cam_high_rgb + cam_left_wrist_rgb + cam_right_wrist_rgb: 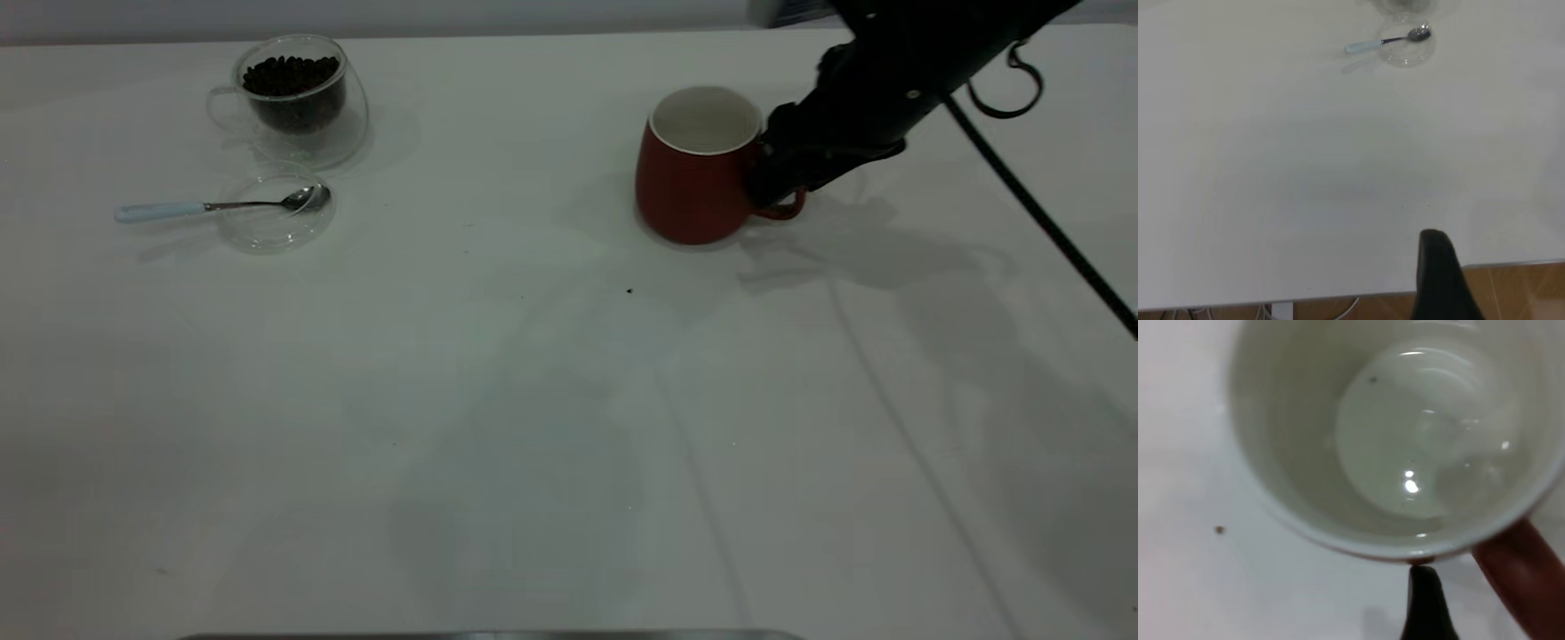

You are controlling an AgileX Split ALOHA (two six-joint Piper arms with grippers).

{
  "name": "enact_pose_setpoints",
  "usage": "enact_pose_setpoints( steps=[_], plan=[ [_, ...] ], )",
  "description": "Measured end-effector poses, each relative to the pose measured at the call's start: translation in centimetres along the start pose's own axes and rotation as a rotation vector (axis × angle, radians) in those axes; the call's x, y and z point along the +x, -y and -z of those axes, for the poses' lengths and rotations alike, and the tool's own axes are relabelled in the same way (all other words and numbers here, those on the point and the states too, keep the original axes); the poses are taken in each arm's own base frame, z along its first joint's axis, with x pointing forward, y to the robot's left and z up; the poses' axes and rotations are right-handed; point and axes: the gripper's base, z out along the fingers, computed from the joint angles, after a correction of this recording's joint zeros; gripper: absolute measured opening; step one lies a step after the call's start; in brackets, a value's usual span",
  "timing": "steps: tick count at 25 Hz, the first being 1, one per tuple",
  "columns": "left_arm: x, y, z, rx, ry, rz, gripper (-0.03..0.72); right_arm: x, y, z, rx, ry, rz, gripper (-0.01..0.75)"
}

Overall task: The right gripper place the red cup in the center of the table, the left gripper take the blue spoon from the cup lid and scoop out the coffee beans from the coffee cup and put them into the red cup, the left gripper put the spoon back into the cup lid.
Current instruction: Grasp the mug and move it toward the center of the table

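Observation:
The red cup [698, 182] stands on the table [533, 427], right of the middle, with its white inside empty [1405, 433]. My right gripper [775, 182] reaches down from the far right and is open at the cup's handle [1521, 583]. At the far left, the coffee cup [298, 100] holds coffee beans [292, 78]. In front of it the blue spoon [209, 207] rests with its bowl in the cup lid [271, 218] and its handle pointing left. The spoon [1386, 43] and lid [1406, 47] also show far off in the left wrist view. My left gripper [1439, 248] hangs over the table's near edge.
A black cable [1040, 213] trails from the right arm across the table's right side. A single dark speck [629, 290] lies in front of the red cup. Wide bare tabletop lies between the two cups and towards the front.

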Motion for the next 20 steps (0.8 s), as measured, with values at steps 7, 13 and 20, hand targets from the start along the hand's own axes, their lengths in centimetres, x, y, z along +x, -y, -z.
enact_pose_setpoints(
  steps=[7,13,20],
  plan=[
    [0.0,0.0,0.0,0.0,0.0,0.0,0.501,-0.9,-2.8,-0.8,0.023,0.023,0.093,0.55],
    [0.0,0.0,0.0,0.0,0.0,0.0,0.501,-1.1,-3.4,-1.0,0.039,0.037,0.121,0.55],
    [0.0,0.0,0.0,0.0,0.0,0.002,0.501,-1.3,-4.5,-1.2,0.035,0.045,0.134,0.55]
  ],
)
